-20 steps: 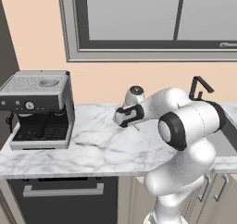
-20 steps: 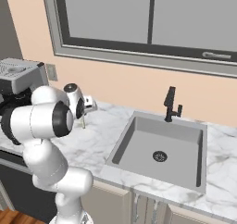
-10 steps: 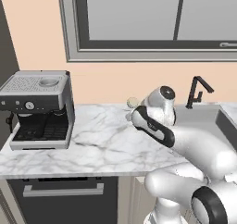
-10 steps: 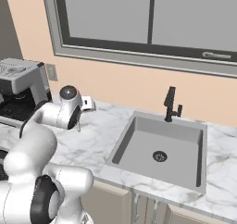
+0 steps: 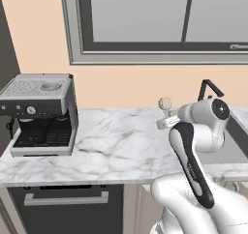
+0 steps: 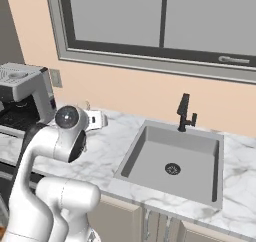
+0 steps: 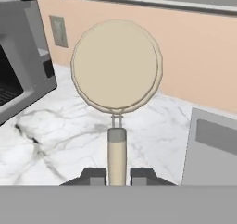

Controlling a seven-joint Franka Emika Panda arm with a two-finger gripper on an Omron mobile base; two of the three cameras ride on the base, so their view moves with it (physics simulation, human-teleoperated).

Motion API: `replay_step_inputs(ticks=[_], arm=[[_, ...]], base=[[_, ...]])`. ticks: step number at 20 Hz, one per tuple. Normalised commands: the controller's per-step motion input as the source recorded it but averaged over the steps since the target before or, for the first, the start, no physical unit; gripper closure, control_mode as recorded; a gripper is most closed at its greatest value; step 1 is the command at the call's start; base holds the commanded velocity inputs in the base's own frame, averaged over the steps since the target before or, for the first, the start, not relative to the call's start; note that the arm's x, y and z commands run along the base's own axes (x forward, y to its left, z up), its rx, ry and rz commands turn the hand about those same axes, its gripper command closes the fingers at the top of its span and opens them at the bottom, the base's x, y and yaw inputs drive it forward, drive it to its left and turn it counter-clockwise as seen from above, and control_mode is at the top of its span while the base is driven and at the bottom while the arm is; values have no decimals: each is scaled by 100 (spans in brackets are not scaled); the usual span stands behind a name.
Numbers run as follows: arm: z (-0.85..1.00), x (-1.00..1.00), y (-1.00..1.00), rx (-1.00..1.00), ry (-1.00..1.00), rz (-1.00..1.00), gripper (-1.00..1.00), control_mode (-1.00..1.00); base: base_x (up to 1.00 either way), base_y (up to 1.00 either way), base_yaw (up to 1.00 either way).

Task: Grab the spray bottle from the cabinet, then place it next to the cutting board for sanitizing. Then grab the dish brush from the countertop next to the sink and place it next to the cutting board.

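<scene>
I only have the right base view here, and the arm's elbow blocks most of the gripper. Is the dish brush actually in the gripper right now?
Observer: Yes. In the hand view the gripper is shut on the dish brush, its pale handle clamped between the two fingertips.
Operator: Which way is the round head pointing?
Observer: Away from the hand, toward the peach wall; in the left base view the head sits above the countertop, off the marble.
Operator: Anything close on its left side?
Observer: The espresso machine stands at the far left of the countertop, well apart from the brush.
</scene>
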Motion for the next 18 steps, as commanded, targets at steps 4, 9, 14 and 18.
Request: replay_step_inputs(ticks=[4,9,14,18], arm=[[100,-100,-59,1,0,-13,100,-100],[100,-100,-12,0,-1,-13,100,-100],[85,-94,0,0,-19,-3,100,-100],[13,-86,0,1,-40,0,100,-100]], base=[[0,0,0],[0,0,0],[0,0,0],[0,0,0]])
